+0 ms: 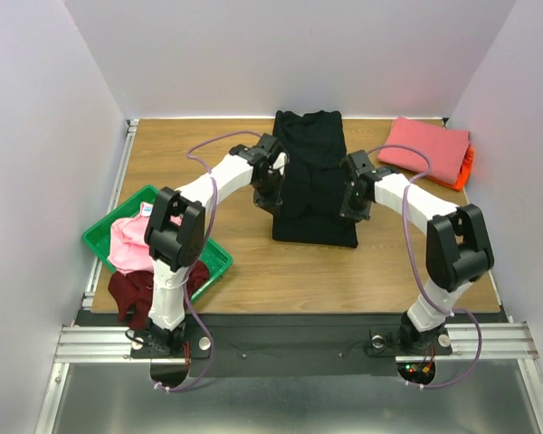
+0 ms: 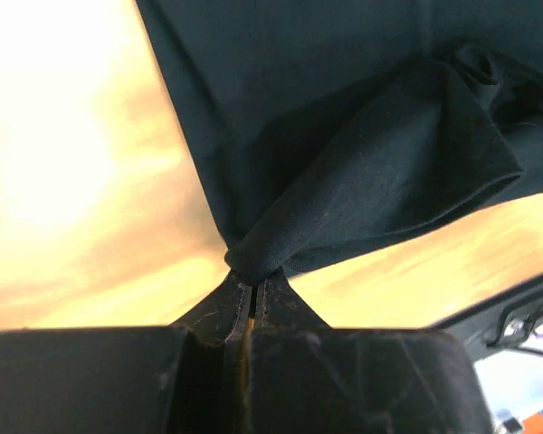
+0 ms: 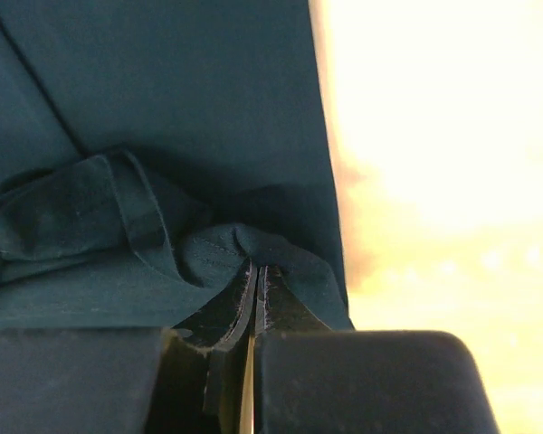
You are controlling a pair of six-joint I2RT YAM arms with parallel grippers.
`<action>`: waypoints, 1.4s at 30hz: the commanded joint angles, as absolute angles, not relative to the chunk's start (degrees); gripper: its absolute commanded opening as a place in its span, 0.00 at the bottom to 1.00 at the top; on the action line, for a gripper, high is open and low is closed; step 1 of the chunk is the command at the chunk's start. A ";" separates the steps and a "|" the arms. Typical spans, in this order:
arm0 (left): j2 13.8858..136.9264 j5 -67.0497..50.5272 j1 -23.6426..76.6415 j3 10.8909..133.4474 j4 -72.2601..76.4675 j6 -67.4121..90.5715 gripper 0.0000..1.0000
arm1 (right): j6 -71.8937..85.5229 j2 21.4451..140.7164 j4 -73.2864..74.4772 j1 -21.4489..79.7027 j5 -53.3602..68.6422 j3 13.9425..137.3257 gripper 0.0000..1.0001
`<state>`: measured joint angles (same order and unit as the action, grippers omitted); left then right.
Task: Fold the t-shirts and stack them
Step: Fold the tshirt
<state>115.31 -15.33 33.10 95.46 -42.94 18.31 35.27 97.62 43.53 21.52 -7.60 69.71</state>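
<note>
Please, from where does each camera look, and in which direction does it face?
Top external: fixed above and behind the robot, facing down at the table; the left arm and right arm show whole, flanking the black t-shirt.
Left wrist: on the left arm's wrist, facing along the left gripper, shut on a fold of the black t-shirt.
Right wrist: on the right arm's wrist, facing along the right gripper, shut on the opposite edge.
Shared: all three show the black t-shirt.

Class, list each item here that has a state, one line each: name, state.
black t-shirt: partly folded, partly lifted off table.
left gripper: shut on black t-shirt's edge.
right gripper: shut on its other edge.
coral-pink t-shirt: folded, atop orange t-shirt.
light pink t-shirt: crumpled in tray.
maroon t-shirt: crumpled.
</note>
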 commanded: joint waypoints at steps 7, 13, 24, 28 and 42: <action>122.86 -15.38 28.92 111.17 -47.20 14.06 0.00 | 30.59 107.40 38.94 18.63 -11.16 83.22 0.00; 125.59 -17.14 26.90 115.21 -47.02 13.71 0.00 | 30.50 110.12 38.94 17.49 -11.16 87.88 0.00; 130.25 -19.86 25.40 119.97 -46.15 12.66 0.00 | 29.09 113.81 39.02 15.65 -10.55 93.34 0.00; 131.39 -20.57 25.31 120.15 -43.08 10.73 0.00 | 29.00 114.70 38.94 15.38 -10.46 94.30 0.00; 133.15 -21.71 24.61 124.01 -41.22 9.58 0.00 | 28.74 115.23 38.94 14.50 -11.42 95.98 0.00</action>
<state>134.19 -21.19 25.43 121.08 -42.24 10.90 29.54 115.44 39.90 15.44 -9.08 92.92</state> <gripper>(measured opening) 0.040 0.013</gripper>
